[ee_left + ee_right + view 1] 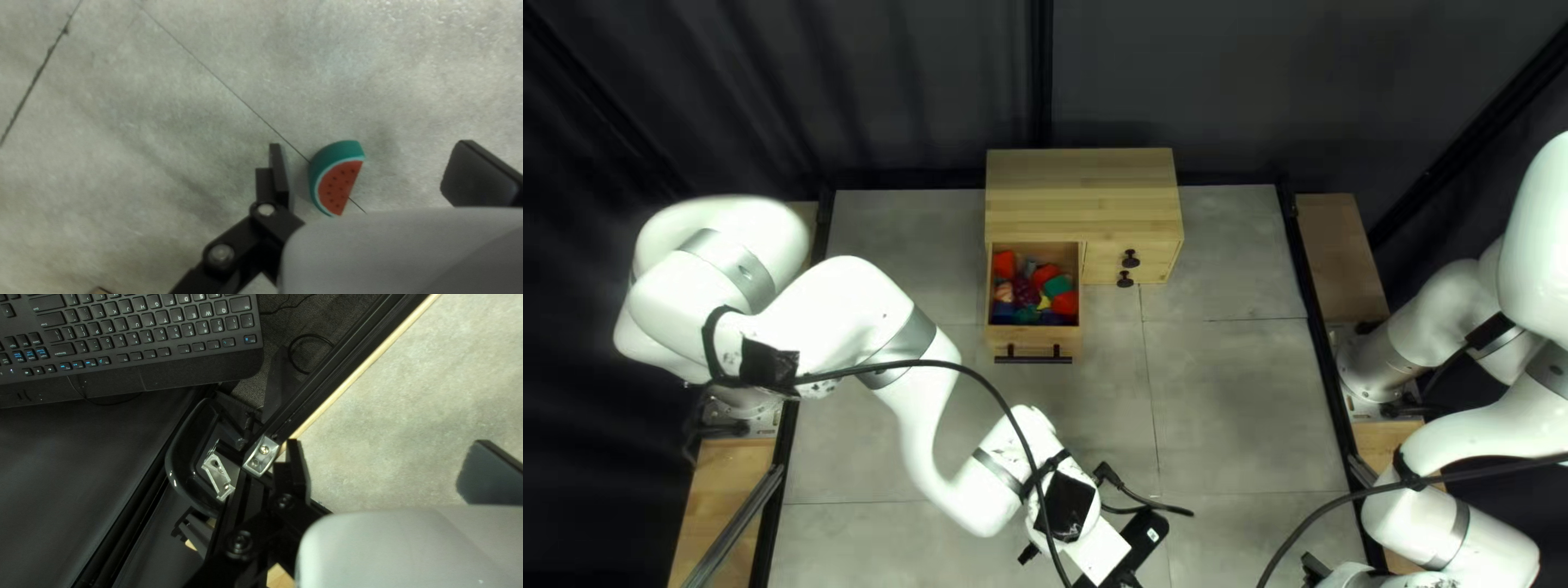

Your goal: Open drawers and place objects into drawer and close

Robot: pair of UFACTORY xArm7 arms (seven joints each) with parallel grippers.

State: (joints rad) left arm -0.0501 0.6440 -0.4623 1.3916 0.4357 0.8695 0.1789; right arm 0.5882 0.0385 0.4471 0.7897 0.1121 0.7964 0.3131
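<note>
In the top left view my left gripper point(1120, 577) is at the bottom edge, partly cut off. Its wrist view shows the left gripper point(362, 171) open, with a toy watermelon slice point(339, 182) on the table between its spread fingers, nearer one of them. At the top left view's bottom right, only the mount of my right gripper point(1318, 568) shows; in its own view the right gripper point(381, 468) is open over the table edge, holding nothing. The wooden cabinet point(1080, 196) has its left drawer point(1035, 346) pulled out, filled with colourful objects.
Two small drawers with round black knobs point(1129, 259) are closed at the cabinet's right. A keyboard point(136, 332) lies beyond the black table-edge rail point(348, 354), near my right gripper. Black cable point(980, 381) loops along my left arm.
</note>
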